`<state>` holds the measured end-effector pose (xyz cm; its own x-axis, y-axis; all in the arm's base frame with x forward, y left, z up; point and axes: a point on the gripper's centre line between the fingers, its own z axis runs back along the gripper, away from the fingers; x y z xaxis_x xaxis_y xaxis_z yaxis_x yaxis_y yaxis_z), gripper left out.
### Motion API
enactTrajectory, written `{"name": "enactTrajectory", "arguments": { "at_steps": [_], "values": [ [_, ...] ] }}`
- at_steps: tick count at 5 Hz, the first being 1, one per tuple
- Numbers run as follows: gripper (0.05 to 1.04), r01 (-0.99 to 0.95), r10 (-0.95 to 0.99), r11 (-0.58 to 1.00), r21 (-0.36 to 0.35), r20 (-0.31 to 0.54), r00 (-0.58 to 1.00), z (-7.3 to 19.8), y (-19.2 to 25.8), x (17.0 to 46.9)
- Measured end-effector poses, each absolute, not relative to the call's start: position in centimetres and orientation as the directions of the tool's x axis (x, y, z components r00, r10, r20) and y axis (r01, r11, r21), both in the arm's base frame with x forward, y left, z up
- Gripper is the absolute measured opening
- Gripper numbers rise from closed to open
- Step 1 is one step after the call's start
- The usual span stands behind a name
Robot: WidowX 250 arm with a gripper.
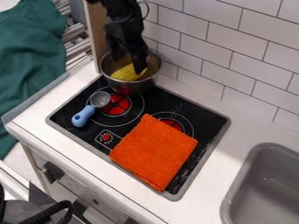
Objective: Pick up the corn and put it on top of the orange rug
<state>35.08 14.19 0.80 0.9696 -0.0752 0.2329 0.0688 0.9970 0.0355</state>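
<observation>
Inside one pot (137,88), one corn (125,73)

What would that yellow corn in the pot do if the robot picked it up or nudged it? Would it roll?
The corn looks long and rounded, so it could well roll if nudged on the smooth stove top. Its solid-looking form suggests it would stay stiff when lifted. The fuzzy orange rug might slow any rolling.

Black arm (123,15), blocky segments; thin grey cable (147,9) looped alongside; black angular hand (128,64).
</observation>
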Motion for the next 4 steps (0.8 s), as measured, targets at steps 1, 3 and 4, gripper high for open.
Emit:
{"name": "enactTrajectory", "arguments": {
  "at_steps": [1,3,4],
  "values": [
    [0.999,0.062,-0.064,0.998,0.016,0.208,0.976,-0.4,13.6,34.7],
    [0.999,0.055,-0.043,0.997,-0.054,0.193,0.980,-4.5,13.5,35.9],
    [0.956,0.053,-0.038,0.997,-0.065,0.214,0.976,-4.5,13.6,36.5]
  ]
}}
